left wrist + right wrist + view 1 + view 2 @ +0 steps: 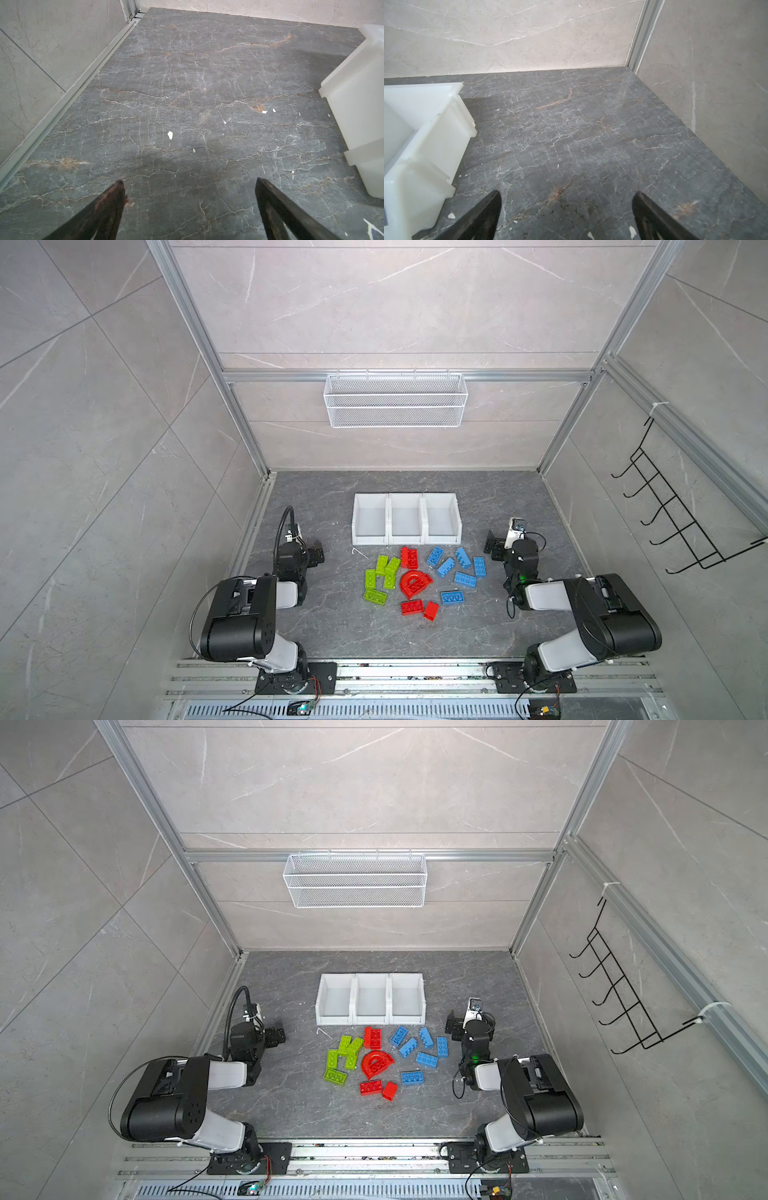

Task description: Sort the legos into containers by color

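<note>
Three empty white containers (pixel 406 518) (pixel 371 998) stand in a row at the middle back of the dark floor. In front of them lie loose legos in both top views: several green ones (pixel 389 574) on the left, several red ones (pixel 415 583) in the middle, several blue ones (pixel 465 579) on the right. My left gripper (pixel 316 553) (pixel 190 180) hangs open, left of the containers, over bare floor. My right gripper (pixel 492 545) (pixel 566 192) hangs open to their right, nothing between its fingers. Each wrist view shows only a container's side (pixel 357 104) (pixel 436 128); no legos show there.
A white wire basket (pixel 395 400) hangs on the back wall. A black hook rack (pixel 673 514) is fixed to the right wall. Aluminium rails (pixel 415 672) run along the front edge under both arm bases. Walls close in the floor on three sides.
</note>
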Tool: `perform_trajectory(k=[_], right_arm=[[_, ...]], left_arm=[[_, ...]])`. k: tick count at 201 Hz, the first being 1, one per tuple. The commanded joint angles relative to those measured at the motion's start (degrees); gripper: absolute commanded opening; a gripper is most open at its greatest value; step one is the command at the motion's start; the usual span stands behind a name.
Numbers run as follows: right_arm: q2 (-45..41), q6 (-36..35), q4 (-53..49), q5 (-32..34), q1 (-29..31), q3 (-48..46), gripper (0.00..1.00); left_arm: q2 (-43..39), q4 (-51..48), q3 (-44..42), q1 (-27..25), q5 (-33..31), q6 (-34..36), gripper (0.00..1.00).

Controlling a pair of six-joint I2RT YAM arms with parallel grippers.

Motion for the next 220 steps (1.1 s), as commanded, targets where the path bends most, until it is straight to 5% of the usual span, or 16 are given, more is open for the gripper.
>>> perform_trajectory(k=[1,220], right_arm=[[0.5,-0.5,0.9,-0.5,-0.2,0.4,1.0],[0.5,-0.4,0.5,-0.8,-0.3,0.6,0.99]], left_arm=[[-0.9,2.3,1.3,0.3,0.8,1.6,1.0],[-0.8,2.2,1.4,0.3,1.0,1.6,1.0]])
